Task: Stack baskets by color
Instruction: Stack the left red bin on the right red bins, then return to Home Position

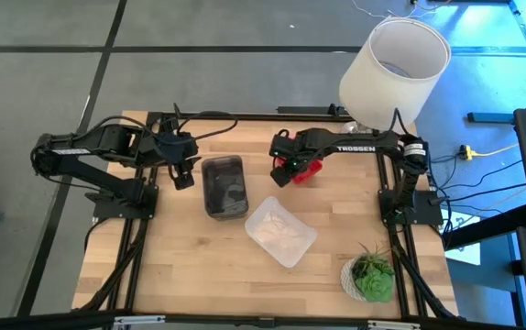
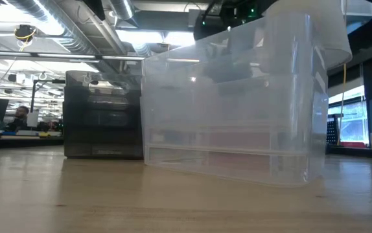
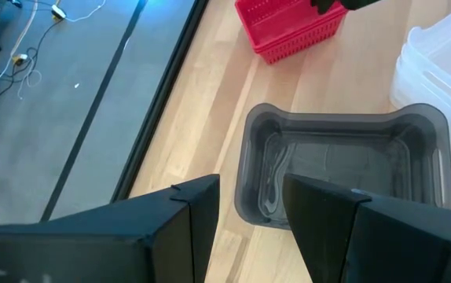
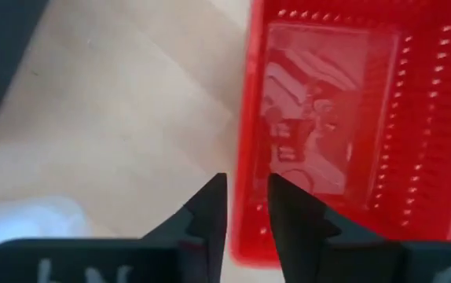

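While your right gripper sits over the near wall of the red basket, its fingers stand only slightly apart, one on each side of that wall, and you can't tell whether they are pinching it or have just let go. Just beyond the fingertips the basket floor lies open, and it looks as if the red pile is already nested and resting on the table.

Your left gripper hangs with its fingers plainly apart, holding nothing, high up and off to the left of the grey basket. One finger lines up outside the short wall and the other with the inside. Off to the far side of those fingers you see the clear basket, close to the grey one but not touching it as far as you can make out.

Watch these risks, by my reading. If you lift the right arm while the pads are touching that red wall, you could drag or tip the basket and spoil the stack. Opening wider before rising would guard against it. If you lower the left fingers slightly off line, a tip may land on the grey rim and shove the basket into the clear one. The slick plastic may also slide on the wood rather than let you grip it.
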`<state>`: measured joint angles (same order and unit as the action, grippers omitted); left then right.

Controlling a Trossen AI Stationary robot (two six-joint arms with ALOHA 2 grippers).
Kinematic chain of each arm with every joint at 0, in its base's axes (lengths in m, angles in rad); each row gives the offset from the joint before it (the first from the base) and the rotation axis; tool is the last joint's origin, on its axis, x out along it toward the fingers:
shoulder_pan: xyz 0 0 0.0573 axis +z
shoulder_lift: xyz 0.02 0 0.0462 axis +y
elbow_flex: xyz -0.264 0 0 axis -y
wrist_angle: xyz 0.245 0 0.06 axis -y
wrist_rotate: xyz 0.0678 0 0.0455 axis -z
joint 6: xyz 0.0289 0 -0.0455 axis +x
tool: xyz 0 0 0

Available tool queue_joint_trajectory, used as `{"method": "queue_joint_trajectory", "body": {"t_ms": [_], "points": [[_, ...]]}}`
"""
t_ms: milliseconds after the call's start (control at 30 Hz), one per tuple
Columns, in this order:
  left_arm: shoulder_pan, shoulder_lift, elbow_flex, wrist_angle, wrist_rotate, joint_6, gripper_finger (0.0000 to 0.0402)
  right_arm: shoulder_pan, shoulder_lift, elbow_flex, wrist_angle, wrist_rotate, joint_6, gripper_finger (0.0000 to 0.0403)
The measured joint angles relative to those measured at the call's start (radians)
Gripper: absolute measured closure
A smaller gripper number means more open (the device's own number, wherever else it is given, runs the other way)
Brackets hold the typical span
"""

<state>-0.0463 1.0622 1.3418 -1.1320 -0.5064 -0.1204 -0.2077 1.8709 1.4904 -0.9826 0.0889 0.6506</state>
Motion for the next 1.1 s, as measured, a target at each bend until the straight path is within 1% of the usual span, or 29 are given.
{"method": "queue_joint_trajectory", "body": {"t_ms": [100,167,200,333,467,567,667,767,867,933,1000,1100], "points": [[0.0,0.0,0.0,-0.001,0.0,0.0,0.0269,-0.003,0.0,0.045,-0.028,-0.061,-0.007,0.0309],[0.0,-0.009,0.0,-0.007,0.0,0.0,0.0269,-0.004,-0.004,0.091,-0.076,-0.077,-0.053,0.0308],[0.0,-0.019,0.0,-0.01,0.001,0.0,0.0269,0.002,-0.008,0.119,-0.094,-0.075,-0.082,0.0308],[-0.004,-0.071,0.0,-0.011,0.011,-0.008,0.0269,0.038,-0.052,0.214,-0.149,-0.004,-0.192,0.0307],[-0.025,-0.154,0.0,-0.011,0.064,-0.071,0.0269,0.088,-0.135,0.286,-0.173,0.0,-0.293,0.0307],[-0.051,-0.211,0.0,-0.012,0.061,-0.11,0.0269,0.132,-0.218,0.302,-0.177,0.001,-0.384,0.0307],[-0.08,-0.259,0.0,-0.012,0.052,-0.114,0.0269,0.17,-0.312,0.3,-0.181,0.034,-0.408,0.0307],[-0.105,-0.316,-0.001,-0.011,0.015,-0.126,0.0269,0.202,-0.429,0.25,-0.145,0.081,-0.423,0.0307],[-0.126,-0.387,-0.044,-0.002,-0.014,-0.155,0.0269,0.23,-0.553,0.141,-0.083,0.087,-0.421,0.0307],[-0.136,-0.444,-0.114,0.019,-0.032,-0.19,0.0269,0.247,-0.641,0.041,-0.01,0.085,-0.421,0.0307],[-0.144,-0.51,-0.199,0.088,-0.034,-0.201,0.0269,0.254,-0.739,-0.074,0.08,0.079,-0.419,0.0307],[-0.146,-0.608,-0.31,0.2,-0.03,-0.184,0.0269,0.255,-0.881,-0.232,0.194,0.041,-0.397,0.0307]]}}
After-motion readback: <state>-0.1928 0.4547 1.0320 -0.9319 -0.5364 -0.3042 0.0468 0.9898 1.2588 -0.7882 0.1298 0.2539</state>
